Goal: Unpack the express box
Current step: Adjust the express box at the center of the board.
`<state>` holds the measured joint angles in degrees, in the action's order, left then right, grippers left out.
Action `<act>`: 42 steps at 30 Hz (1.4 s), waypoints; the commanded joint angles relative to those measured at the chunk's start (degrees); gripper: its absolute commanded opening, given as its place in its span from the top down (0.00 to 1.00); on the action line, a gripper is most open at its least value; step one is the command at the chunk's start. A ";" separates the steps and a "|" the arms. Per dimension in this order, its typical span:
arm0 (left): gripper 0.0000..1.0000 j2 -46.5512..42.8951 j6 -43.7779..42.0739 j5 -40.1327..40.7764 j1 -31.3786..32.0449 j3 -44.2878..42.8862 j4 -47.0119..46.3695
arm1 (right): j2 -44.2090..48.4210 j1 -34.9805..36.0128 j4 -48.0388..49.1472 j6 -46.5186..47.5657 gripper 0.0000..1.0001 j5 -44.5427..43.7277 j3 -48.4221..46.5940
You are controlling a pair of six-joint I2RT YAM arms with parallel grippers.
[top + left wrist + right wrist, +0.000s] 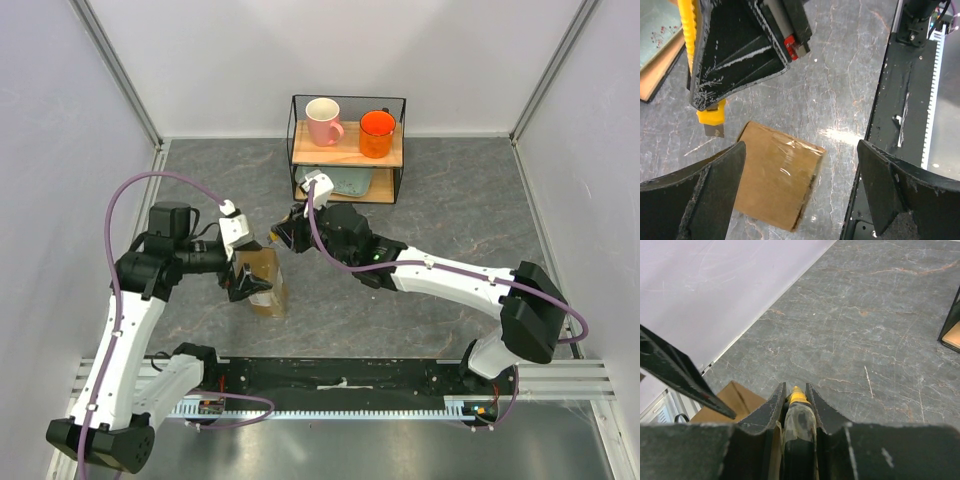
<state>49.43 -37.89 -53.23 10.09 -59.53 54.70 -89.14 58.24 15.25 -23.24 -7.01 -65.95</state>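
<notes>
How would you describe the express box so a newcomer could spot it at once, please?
On the grey marbled table, look beneath the left arm's open pincer. There sits the flat brown cardboard parcel, glossy with clear tape, unlike the yellow utility knife held nearby.

Place: a robot-testing lab cell is showing here, rather than a home, shop or office.
Walls: plain pale panels (pixel 60 120) are closing in the work area on three sides, with aluminium posts (pixel 120 75) running up the corners.
Surface: a grey stone-patterned table (pixel 450 210) is filling the cell.
Machinery: a white left arm (pixel 120 340) and right arm (pixel 450 280) are sitting bolted to a black rail (pixel 340 385) at the near edge, with purple cables (pixel 150 178) looping off them.
Props: a small wire shelf (pixel 348 97) is carrying a pink mug (pixel 323 121) and an orange mug (pixel 377 133); a cardboard express box (pixel 268 265) is sitting on the table.
</notes>
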 commanded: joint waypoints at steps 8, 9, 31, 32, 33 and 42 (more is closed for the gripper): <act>0.01 3.48 -7.54 0.58 0.11 -12.62 6.38 | 3.53 -1.37 0.49 0.39 1.00 -1.08 0.91; 0.01 3.57 -11.12 0.59 0.02 -12.89 7.17 | 3.80 -1.63 0.57 0.31 1.00 -1.08 1.18; 0.00 14.01 -52.45 4.62 0.02 -18.33 33.34 | 10.57 -3.57 1.80 -0.31 1.00 -1.17 8.82; 0.00 14.55 -52.55 4.89 0.11 -18.52 33.37 | 10.66 -3.57 1.89 -0.40 1.00 -1.08 9.00; 0.00 14.73 -51.51 4.98 0.02 -18.61 33.46 | 10.57 -3.66 2.15 -0.48 1.00 -0.99 9.09; 0.01 13.15 -50.53 6.39 0.02 -17.46 33.55 | 10.48 -3.92 2.60 -0.49 1.00 -0.55 9.79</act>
<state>63.22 -86.70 -48.23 10.11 -76.05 76.64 -80.49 54.68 15.42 -23.38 -7.62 -56.64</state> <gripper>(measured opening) 0.993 0.251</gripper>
